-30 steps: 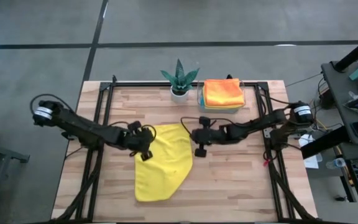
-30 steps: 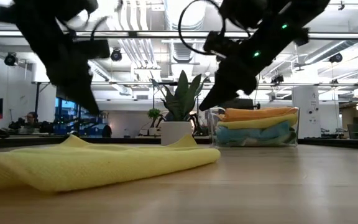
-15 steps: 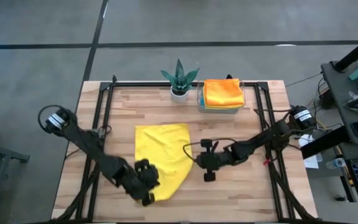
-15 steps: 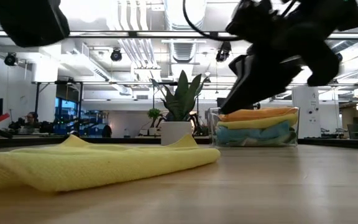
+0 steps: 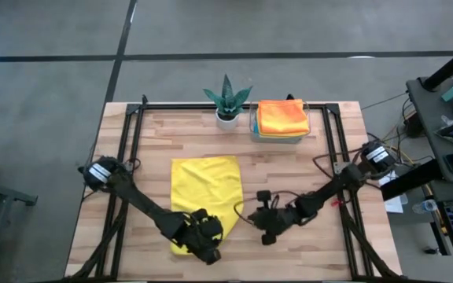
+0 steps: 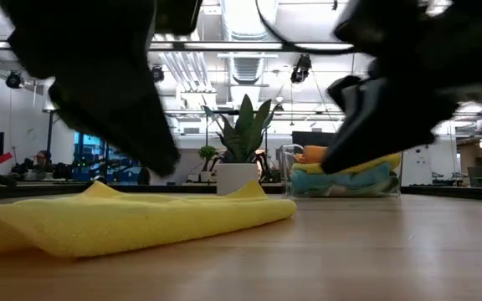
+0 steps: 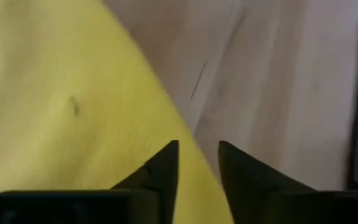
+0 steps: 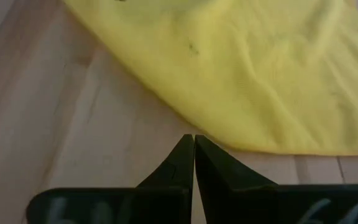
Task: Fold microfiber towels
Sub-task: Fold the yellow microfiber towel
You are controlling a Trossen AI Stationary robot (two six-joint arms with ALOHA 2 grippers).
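- The wooden worktop carried everything, both dark arms reaching low across its near half.
- A yellow towel lay spread at the middle of the worktop, its near edge under the left arm's wrist; in the low view it showed as a soft folded mound.
- The left arm ran from the left edge diagonally toward the near side, its left claw down over the towel's near corner. In its wrist view the fingers stood a little apart above the yellow edge, nothing between them.
- The right arm stretched from the right edge inward and low, its right claw above bare wood just beside the towel's right edge, fingers pressed together and empty.
- A clear tray at the far side held the other folded towels, an orange towel on top.
- A potted plant stood just left of the tray.
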